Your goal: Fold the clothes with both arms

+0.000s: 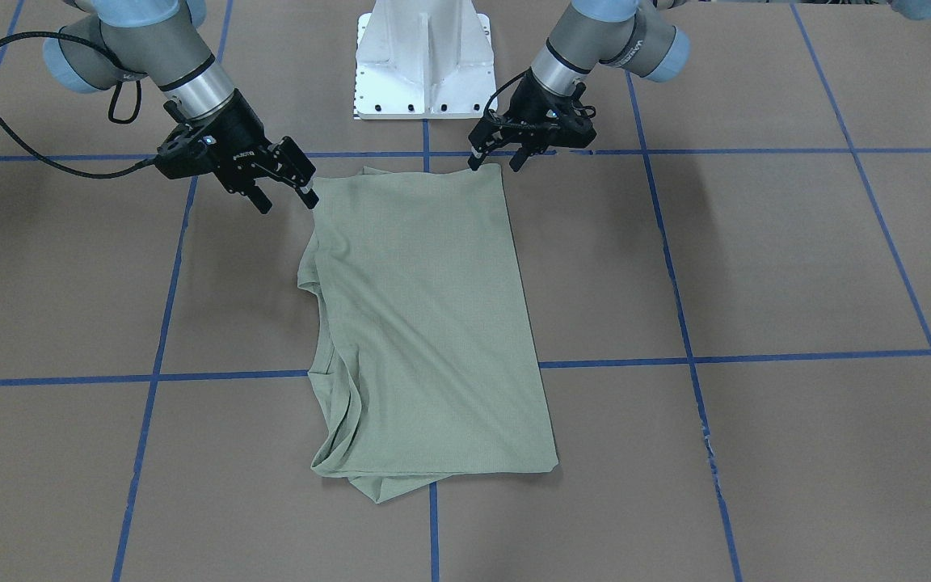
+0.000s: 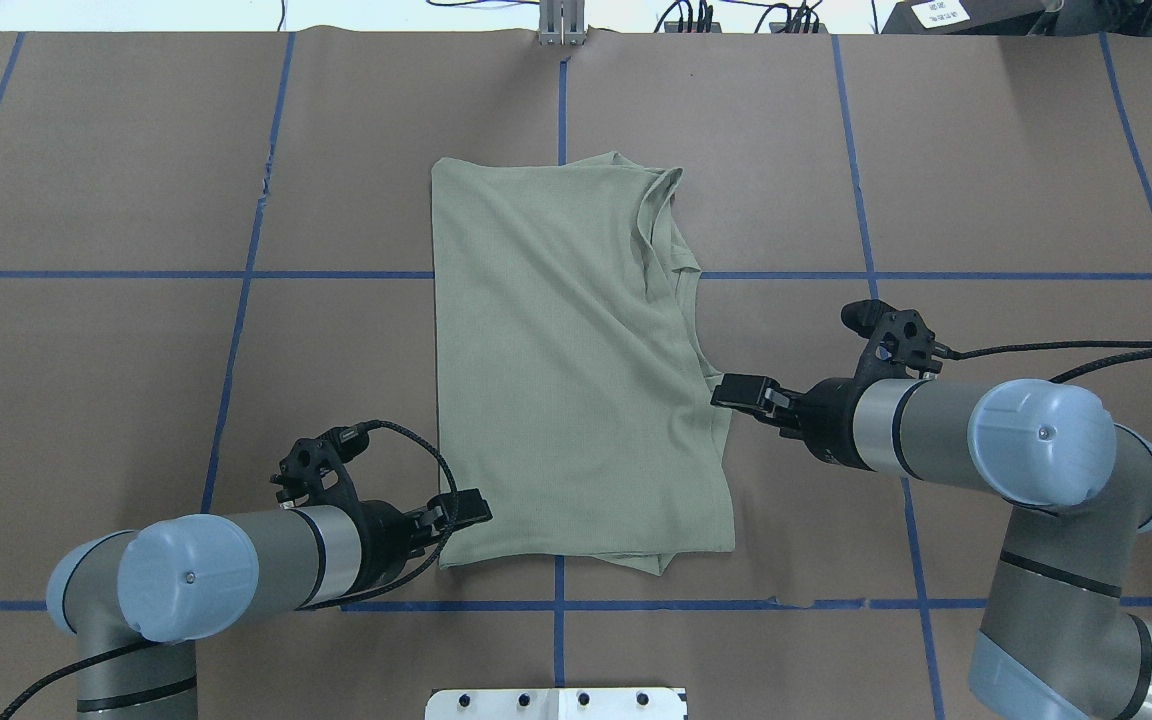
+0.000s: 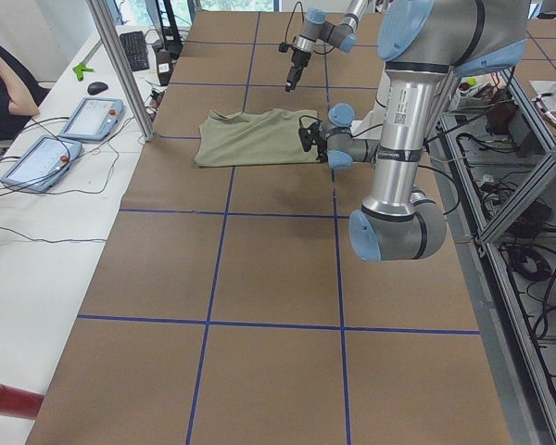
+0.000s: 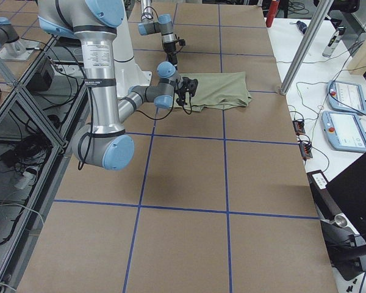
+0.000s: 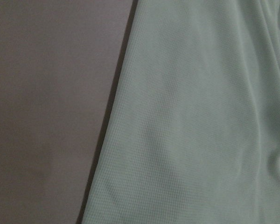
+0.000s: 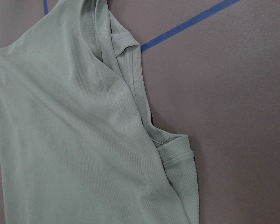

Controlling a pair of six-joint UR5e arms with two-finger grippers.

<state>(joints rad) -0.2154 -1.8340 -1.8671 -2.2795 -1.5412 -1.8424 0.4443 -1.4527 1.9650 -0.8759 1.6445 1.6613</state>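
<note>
The pale green shirt (image 1: 425, 323) lies flat on the brown table, folded into a long rectangle, with bunched layers along its right side (image 2: 681, 270). My left gripper (image 1: 494, 160) hovers open over the shirt's corner nearest the robot on the left, shown from above too (image 2: 466, 510). My right gripper (image 1: 286, 198) is open beside the right edge of the shirt (image 2: 576, 370), its fingertips (image 2: 736, 388) just off the cloth. Neither holds anything. The left wrist view shows only shirt fabric (image 5: 196, 116) and table. In the right wrist view the cloth's folded edges (image 6: 144, 116) appear, with no fingers in sight.
A white pedestal base (image 1: 423, 61) stands at the robot's side of the table. Blue tape lines (image 1: 158, 323) grid the brown surface. A person (image 3: 5, 83) sits at a side bench with control pendants (image 3: 88, 116). Metal frames and cables (image 4: 24, 104) flank the robot.
</note>
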